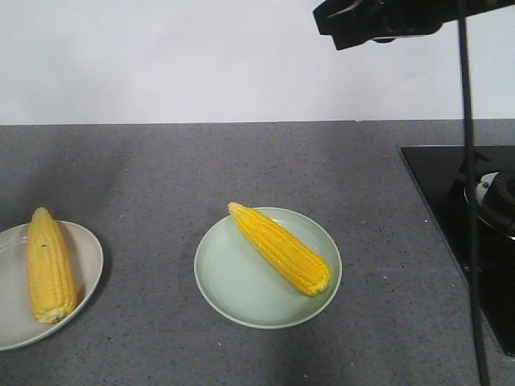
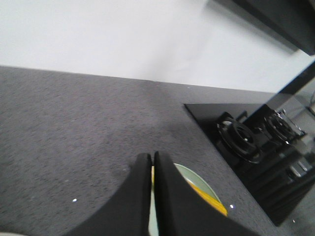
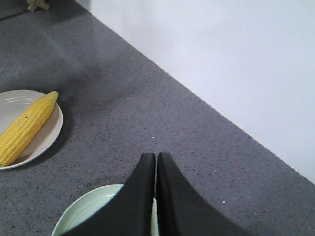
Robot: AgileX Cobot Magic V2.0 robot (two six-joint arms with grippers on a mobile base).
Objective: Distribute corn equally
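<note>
The left pincer (image 2: 152, 156) has its two black fingers pressed together with only a thin slit between them, holding nothing; it hangs above the grey speckled bench (image 2: 74, 132). Just past its tips, the rim of the pale green plate (image 2: 197, 179) shows, with a strip of yellow corn (image 2: 209, 196) lying on it. Beyond that plate to the right sits a black glass cooktop (image 2: 256, 142) with round burners.

The right pincer (image 3: 156, 157) is likewise closed, fingers meeting along a narrow seam, with nothing between them. It hovers high above the bench. Well apart from it on the bench is a white plate (image 3: 47, 135) carrying one cob of corn (image 3: 27, 128), which lies slanted with its pointed end toward the wall.

From the front view, the two plates sit well apart on the bench (image 1: 241, 161). The pale green plate (image 1: 233, 289) in the middle holds one cob (image 1: 282, 248) lying diagonally, tip toward the far left. The white plate (image 1: 88, 257) at the left edge holds the other cob (image 1: 48, 265), nearly upright in the picture, tip away. The cooktop (image 1: 438, 185) lies at the right edge.
</note>
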